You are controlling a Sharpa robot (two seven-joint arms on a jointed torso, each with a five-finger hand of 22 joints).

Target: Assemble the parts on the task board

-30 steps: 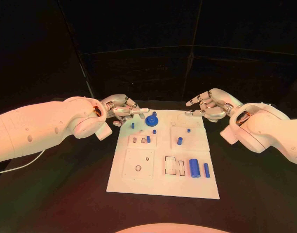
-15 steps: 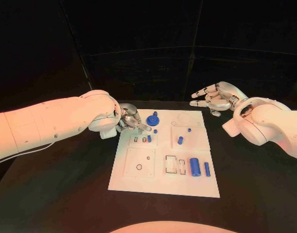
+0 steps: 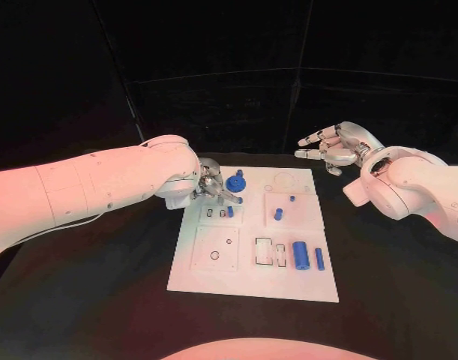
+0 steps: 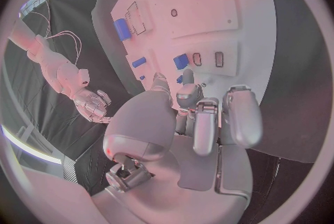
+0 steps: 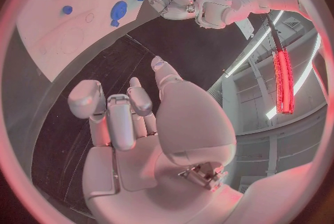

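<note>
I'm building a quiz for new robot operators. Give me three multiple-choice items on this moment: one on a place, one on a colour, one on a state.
1. Where is the left hand?
A. over the board's far left part
B. beyond the near edge
C. off the table

2. What colour are the parts on the task board?
A. green
B. blue
C. yellow

3. How is the right hand?
A. holding a part
B. flat on the board
C. raised, fingers apart, empty

Answers: A, head view shows it there; B, the pieces look blue; C, nothing lies in its fingers.
</note>
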